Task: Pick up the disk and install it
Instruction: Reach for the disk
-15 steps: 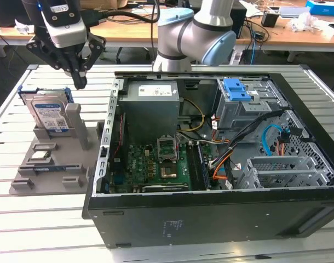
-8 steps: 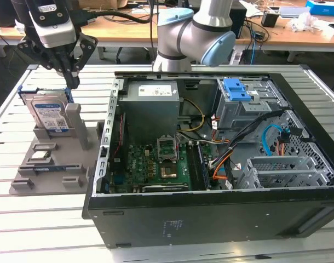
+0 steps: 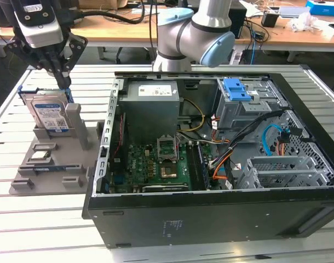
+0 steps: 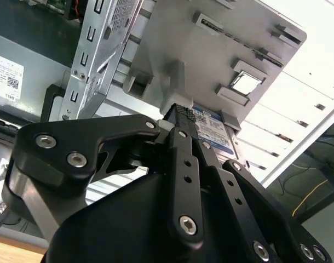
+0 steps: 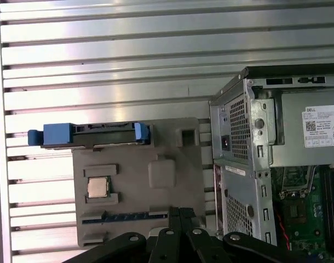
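Alignment matters: black end effector (image 3: 66, 86), fingers (image 4: 183, 164) together (gripping nothing), hangs over blue-framed silver metal disk (image 3: 49, 115); they should spread before descending.

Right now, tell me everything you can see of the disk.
The disk is a flat silver metal drive with a blue-and-white label on its face and a blue plastic frame along its edges. It stands on edge in a slot of the grey holder, at the exterior view's left. The gripper hangs at its upper corner; contact is unclear.

disk (image 4: 213, 129) partly behind pincer (image 4: 183, 113), arm (image 3: 191, 35) cropped
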You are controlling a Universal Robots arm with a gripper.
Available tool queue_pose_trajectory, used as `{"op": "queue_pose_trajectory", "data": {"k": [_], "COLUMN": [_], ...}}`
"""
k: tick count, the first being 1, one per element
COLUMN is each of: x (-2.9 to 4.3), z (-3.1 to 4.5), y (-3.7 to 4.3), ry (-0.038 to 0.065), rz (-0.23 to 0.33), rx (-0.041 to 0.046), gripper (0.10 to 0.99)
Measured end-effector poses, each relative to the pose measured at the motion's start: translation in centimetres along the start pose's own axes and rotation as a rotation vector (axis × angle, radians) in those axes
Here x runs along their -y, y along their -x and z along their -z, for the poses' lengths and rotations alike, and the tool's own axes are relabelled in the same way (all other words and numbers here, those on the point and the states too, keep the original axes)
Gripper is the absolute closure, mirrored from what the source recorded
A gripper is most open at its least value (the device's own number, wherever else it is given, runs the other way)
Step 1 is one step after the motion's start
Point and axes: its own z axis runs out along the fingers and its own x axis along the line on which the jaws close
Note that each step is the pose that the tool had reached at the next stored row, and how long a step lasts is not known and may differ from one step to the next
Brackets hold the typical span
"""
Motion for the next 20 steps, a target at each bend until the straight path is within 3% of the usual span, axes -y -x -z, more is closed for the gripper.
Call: {"op": "queue_pose_trajectory", "data": {"k": [1,20], "x": [0.05,0.42], "z": [0.02,0.03], "y": [-0.67,-5.57], "ry": [0.0,0.0], "rz": [0.0,0.0], "rx": [0.0,0.0], "gripper": [0.98,0.98]}}
